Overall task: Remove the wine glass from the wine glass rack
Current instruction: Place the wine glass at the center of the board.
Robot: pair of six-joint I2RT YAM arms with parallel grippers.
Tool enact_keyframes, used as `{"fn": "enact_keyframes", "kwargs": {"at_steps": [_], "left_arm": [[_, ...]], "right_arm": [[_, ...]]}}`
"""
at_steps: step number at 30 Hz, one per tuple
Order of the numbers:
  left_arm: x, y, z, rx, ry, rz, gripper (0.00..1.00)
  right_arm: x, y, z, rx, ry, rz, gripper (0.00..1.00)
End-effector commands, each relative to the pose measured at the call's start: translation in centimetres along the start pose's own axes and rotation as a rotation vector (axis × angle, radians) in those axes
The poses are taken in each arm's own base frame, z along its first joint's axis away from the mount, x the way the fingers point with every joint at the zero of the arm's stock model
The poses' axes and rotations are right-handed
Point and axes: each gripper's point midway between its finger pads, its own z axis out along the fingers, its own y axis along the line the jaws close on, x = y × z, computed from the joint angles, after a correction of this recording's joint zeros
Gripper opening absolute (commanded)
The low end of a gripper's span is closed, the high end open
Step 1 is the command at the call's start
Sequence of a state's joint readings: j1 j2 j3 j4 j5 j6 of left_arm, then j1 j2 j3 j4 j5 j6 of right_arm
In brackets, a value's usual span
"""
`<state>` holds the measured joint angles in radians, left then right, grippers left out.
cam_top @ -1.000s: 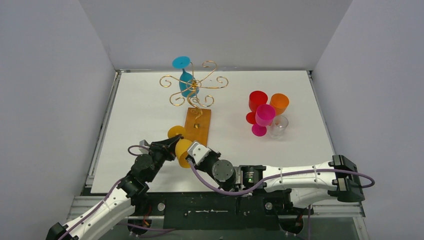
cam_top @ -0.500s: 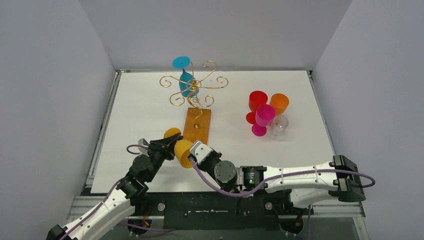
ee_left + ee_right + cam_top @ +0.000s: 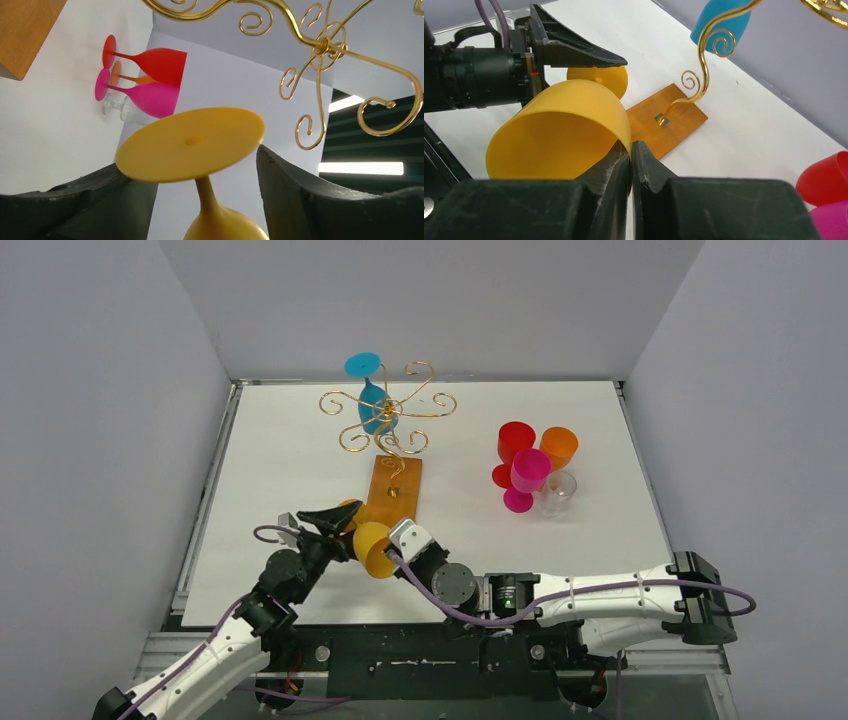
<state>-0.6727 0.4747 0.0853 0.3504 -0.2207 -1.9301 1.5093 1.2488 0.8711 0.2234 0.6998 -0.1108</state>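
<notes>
I see a yellow wine glass off the rack, held on its side above the near part of the white worktop. It sits just in front of the rack's wooden base.

My right end effector is clamped on the rim of the glass's bowl, its fingers pressed together on the thin wall. My left end effector is apart. Its two dark fingers stand on either side of the stem, with the round foot lying between them, and I see a gap beside the stem.

The gold wire rack stands near the far edge. A blue wine glass hangs upside down on it.

Red, orange, pink and clear glasses stand clustered to the right, well apart from the rack.
</notes>
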Motion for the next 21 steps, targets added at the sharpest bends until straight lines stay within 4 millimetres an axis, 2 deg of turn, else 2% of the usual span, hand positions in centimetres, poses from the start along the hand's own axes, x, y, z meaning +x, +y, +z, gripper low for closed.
{"fn": "enact_keyframes", "kwargs": {"at_steps": [1,5,8,11,14,18,21], "left_arm": [[2.3,-2.4,-0.3,0.054,0.08,0.141,0.69],[2.4,-1.6,-0.3,0.009,0.084,0.266,0.7],[2.8,-1.9,-0.1,-0.012,0.093,0.384,0.73],[3.7,-2.4,0.2,-0.05,0.124,0.54,0.75],[4.6,-1.7,0.6,-0.097,0.192,0.673,0.75],[5.1,-0.6,0.9,-0.16,0.256,0.782,0.75],[5.5,-1.0,1.2,-0.149,0.274,0.844,0.75]], "right_arm": [[-2.0,-2.9,-0.4,0.094,-0.002,0.157,0.0],[-0.6,-4.4,-0.7,0.133,0.058,0.21,0.0],[0.3,-5.4,-1.1,0.155,0.103,0.231,0.0],[0.6,-6.2,-1.7,0.164,0.126,0.254,0.0],[0.8,-7.1,-2.4,0.171,0.146,0.276,0.0],[1.1,-7.3,-3.3,0.107,0.199,0.246,0.0],[1.6,-8.4,-4.7,0.102,0.27,0.228,0.0]]}}
